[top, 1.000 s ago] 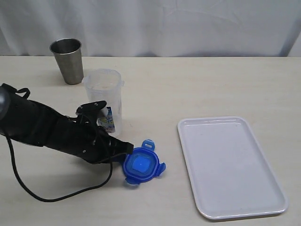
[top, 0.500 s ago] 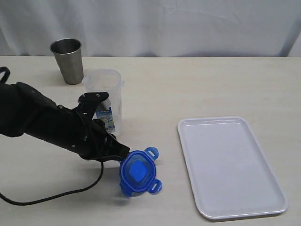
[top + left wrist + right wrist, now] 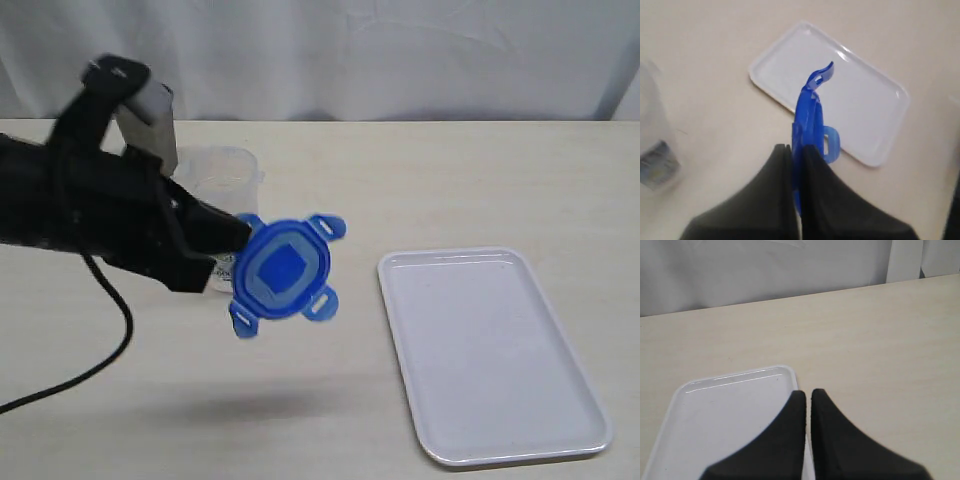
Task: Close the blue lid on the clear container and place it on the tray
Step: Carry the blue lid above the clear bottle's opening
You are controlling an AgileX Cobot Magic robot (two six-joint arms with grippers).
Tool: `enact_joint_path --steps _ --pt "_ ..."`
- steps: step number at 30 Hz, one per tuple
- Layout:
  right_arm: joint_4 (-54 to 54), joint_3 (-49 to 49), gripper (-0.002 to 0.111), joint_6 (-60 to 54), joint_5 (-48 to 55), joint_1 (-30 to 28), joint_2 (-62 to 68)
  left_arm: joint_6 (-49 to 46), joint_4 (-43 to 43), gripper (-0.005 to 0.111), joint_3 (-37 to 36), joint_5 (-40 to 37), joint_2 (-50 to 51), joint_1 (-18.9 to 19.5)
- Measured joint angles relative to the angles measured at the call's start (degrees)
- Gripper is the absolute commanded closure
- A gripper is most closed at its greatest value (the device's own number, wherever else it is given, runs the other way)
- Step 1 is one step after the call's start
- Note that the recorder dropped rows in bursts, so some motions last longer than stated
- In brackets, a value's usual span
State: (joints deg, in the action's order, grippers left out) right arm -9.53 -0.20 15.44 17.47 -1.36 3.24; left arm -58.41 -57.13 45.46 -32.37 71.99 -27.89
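We see only part of the clear container behind our left gripper (image 3: pixel 238 237), which pinches the blue lid (image 3: pixel 285 268) on edge, aloft just beside the container. Our right gripper's (image 3: pixel 805 392) fingers press together.

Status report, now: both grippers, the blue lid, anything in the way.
Left gripper shut on blue lid, held clear of the table. Right gripper shut, empty. Clear container upright, uncapped, partly hidden behind left arm.
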Motion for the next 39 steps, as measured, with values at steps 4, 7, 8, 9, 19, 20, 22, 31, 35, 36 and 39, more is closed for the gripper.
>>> enact_joint_path --steps 4,7,8,9,19,20,22,31,35,36,39 --pt "0.00 0.00 0.104 0.00 0.00 0.00 0.00 -0.11 4.71 0.107 0.00 8.64 -6.82 0.00" --pt "0.00 0.00 0.104 0.00 0.00 0.00 0.00 -0.29 7.35 0.107 0.00 16.59 -8.85 0.00" --pt "0.00 0.00 0.104 0.00 0.00 0.00 0.00 -1.65 8.15 0.107 0.00 22.78 -8.91 0.00" --pt "0.00 0.00 0.104 0.00 0.00 0.00 0.00 -2.54 8.58 0.107 0.00 25.85 -8.55 0.00" --pt "0.00 0.00 0.104 0.00 0.00 0.00 0.00 -37.72 14.08 0.107 12.63 42.78 14.11 0.00" --pt "0.00 0.00 0.104 0.00 0.00 0.00 0.00 -39.69 14.52 0.107 12.93 42.51 15.33 0.00" --pt "0.00 0.00 0.104 0.00 0.00 0.00 0.00 -42.61 14.88 0.107 12.91 39.24 16.68 0.00" --pt "0.00 0.00 0.104 0.00 0.00 0.00 0.00 -43.79 17.31 0.107 10.25 38.97 15.29 0.00" --pt "0.00 0.00 0.104 0.00 0.00 0.00 0.00 -43.79 17.31 0.107 10.12 40.23 15.29 0.00" --pt "0.00 0.00 0.104 0.00 0.00 0.00 0.00 -43.79 17.31 0.107 10.12 40.11 15.29 0.00" --pt "0.00 0.00 0.104 0.00 0.00 0.00 0.00 -43.79 17.31 0.107 9.90 39.58 15.29 0.00"
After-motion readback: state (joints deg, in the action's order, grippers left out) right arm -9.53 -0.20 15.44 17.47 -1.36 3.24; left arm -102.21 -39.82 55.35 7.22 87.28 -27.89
